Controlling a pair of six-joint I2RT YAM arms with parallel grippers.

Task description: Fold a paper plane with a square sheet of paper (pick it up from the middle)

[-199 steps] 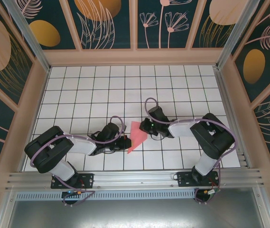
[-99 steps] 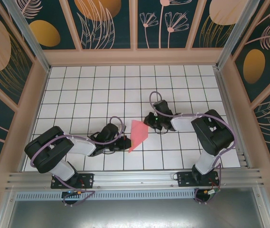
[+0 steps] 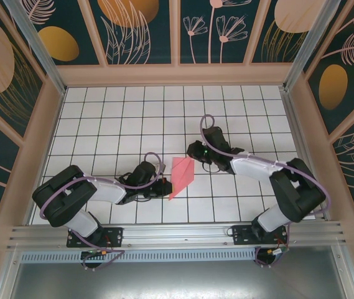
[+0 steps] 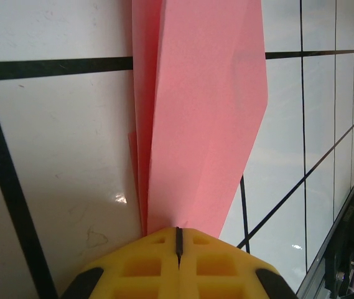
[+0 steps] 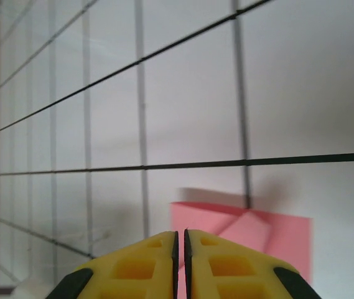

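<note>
Quick status from me. My left claw (image 4: 178,233) is pressed together on the narrow near end of the paper plane (image 4: 201,112), pinching it right where the layers meet. On the wrist cam the plane fans out away from my fingers. Stacked folded edges run straight along its left side, and the right side angles out to a blunt corner before tapering back in. It lies flat on the white grid table (image 3: 102,118), over the black grid lines.

From above, the plane sits around the middle of the table, a bit toward the near side. It slants from my left claw up and right toward my right claw (image 3: 195,152). The right claw's yellow fingers (image 5: 139,261) are pushed together with just a hairline slit between them, right by the plane's wide far end. It's not touching the paper, just raised above it.

Room-wise, there are loads of bare tiles across the far half and out to both sides. The tighter spots are the aluminium rail (image 3: 177,233) along the near edge, not far behind my left claw, and the wooden frame (image 3: 177,75) boxing the table in.
</note>
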